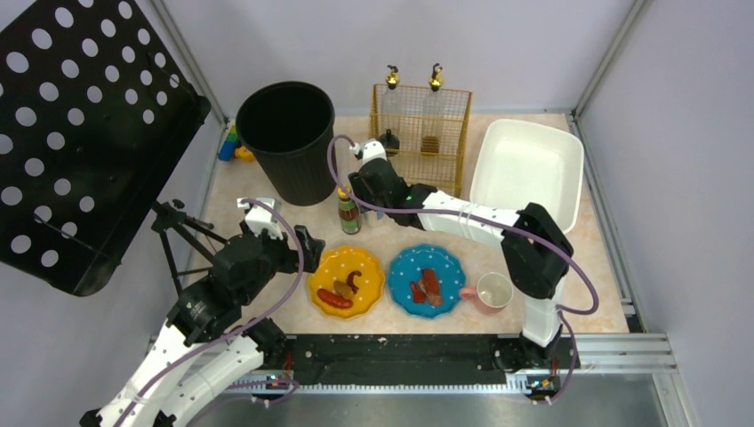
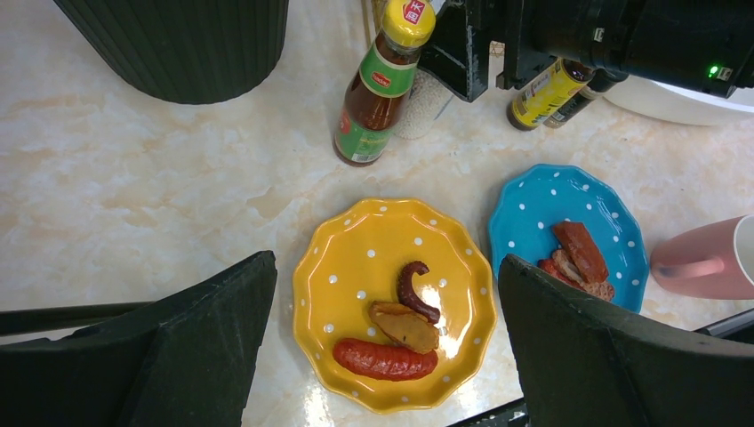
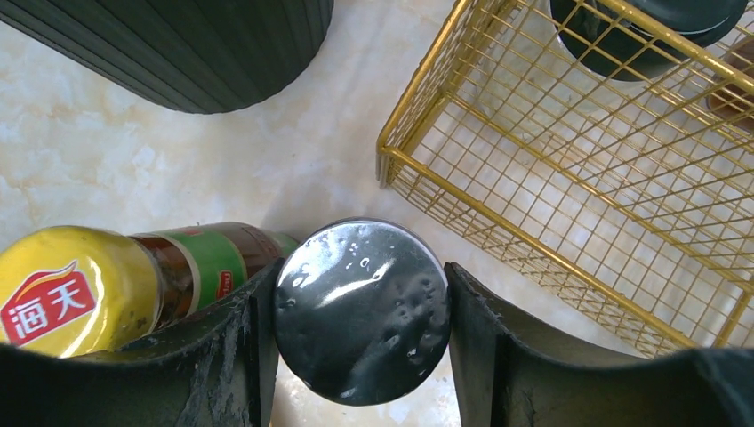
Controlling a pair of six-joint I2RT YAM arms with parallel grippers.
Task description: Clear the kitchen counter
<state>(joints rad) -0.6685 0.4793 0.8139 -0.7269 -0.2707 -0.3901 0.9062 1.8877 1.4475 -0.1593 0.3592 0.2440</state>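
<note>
The pale beige marbled kitchen counter (image 1: 227, 182) lay flat inside its metal rails, filling the space ahead of the arm bases. Its long axis ran left to right.

At its far middle, the right gripper (image 3: 360, 285) had both fingers pressed against the shiny black round lid of a clear jar (image 3: 356, 329). Just left of the jar stood a brown sauce bottle with a yellow cap (image 2: 378, 89). A gold wire basket (image 3: 551, 178) stood to its right and a black ribbed bin (image 1: 284, 133) to its far left.

The left gripper (image 2: 384, 267) hung with jaws wide apart and empty above a yellow dotted plate of sausages (image 2: 329, 258), near a blue dotted plate (image 2: 533, 196).
</note>
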